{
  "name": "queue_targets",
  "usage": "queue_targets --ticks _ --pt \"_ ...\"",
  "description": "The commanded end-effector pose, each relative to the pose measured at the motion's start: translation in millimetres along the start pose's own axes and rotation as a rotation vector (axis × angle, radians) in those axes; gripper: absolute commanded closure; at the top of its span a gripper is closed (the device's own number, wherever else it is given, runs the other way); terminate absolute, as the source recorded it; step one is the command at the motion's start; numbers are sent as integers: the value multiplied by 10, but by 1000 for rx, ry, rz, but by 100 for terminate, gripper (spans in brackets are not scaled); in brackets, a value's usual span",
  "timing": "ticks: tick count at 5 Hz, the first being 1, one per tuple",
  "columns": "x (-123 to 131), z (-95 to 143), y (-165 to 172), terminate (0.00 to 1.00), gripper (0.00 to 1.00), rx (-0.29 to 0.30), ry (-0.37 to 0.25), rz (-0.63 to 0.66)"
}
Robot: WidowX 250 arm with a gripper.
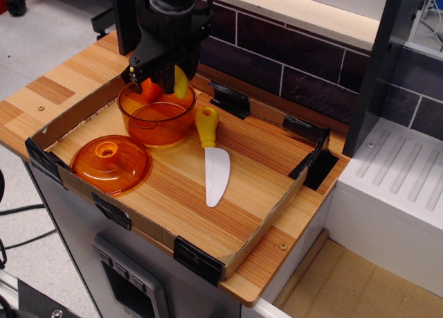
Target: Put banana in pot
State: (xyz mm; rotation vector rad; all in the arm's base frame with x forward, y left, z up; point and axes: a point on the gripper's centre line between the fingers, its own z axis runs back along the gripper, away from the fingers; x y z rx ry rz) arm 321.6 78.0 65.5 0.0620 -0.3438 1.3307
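Black pincer (pixel 166 79) clamped on small curved glossy yellow plastic banana (pixel 180 84), hanging downward from its tip. Directly beneath: round translucent orange plastic pot (pixel 157 111) on wooden worktop (pixel 256 159).

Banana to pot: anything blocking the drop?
Nothing visible blocks it. The banana hangs from the gripper over the pot; the lid lies in front, off the pot. An orange object sits by the pot's back wall.
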Motion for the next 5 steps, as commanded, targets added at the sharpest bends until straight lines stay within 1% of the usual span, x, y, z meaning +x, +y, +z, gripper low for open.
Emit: queue_targets --ticks 1,2,3,4,5 --pt "184 143 -72 0 0 -8 4 53" --pt "190 229 -110 0 0 -20 19 75" --pt "156 455 -190 0 0 -58 57 80" --pt "145 639 -269 0 0 -73 90 81" --pt "145 639 -269 100 0 -73 90 81"
